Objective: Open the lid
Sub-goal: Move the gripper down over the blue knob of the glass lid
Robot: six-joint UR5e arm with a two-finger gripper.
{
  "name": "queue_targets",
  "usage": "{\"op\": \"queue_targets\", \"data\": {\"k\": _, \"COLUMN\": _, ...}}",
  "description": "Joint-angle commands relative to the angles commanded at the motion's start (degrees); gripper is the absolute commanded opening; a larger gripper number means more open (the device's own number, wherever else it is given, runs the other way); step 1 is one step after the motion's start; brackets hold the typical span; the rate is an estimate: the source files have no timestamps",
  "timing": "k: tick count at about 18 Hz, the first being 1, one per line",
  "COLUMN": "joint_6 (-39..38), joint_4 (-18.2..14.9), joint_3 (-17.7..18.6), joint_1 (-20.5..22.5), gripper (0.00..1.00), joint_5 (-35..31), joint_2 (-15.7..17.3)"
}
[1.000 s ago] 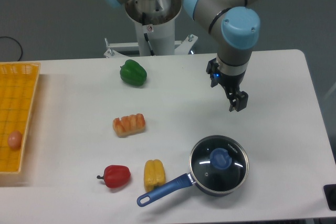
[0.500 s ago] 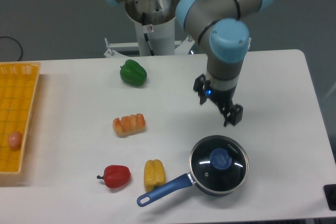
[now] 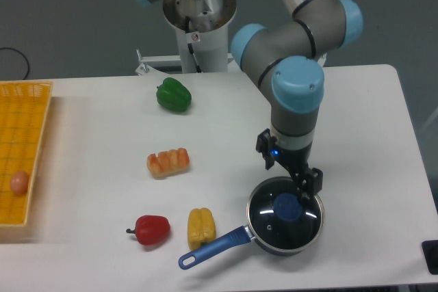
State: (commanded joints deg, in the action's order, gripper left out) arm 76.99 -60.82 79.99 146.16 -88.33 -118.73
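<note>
Arm reaching over the covered saucepan on a white tabletop (image 3: 356, 121).

The pale tabletop is sitting before a dark grey wall, carrying a green pepper (image 3: 173, 95), a red pepper (image 3: 151, 229), a yellow pepper (image 3: 201, 227), an orange ridged item (image 3: 168, 161) and a yellow basket (image 3: 20, 148) at the left edge. The lid (image 3: 285, 214) is lying flat on the saucepan (image 3: 270, 241) near the front edge, knob facing up; being round, it is showing no long axis. The tool (image 3: 299, 184) is hanging just above the lid's far rim; it is open.
</note>
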Motion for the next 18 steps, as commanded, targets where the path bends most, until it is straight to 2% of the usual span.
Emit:
{"op": "queue_targets", "data": {"k": 4, "joint_6": 0.9, "joint_4": -0.1, "joint_3": -3.4, "joint_1": 0.0, "gripper": 1.0, "joint_5": -1.3, "joint_2": -2.5}}
{"op": "queue_targets", "data": {"k": 8, "joint_6": 2.4, "joint_4": -0.1, "joint_3": -4.9, "joint_1": 0.0, "gripper": 1.0, "joint_5": -1.8, "joint_2": -3.5}}
{"op": "queue_targets", "data": {"k": 18, "joint_6": 1.8, "joint_4": -0.6, "joint_3": -2.2, "joint_1": -1.4, "gripper": 1.0, "joint_5": -4.0, "joint_2": -3.7}}
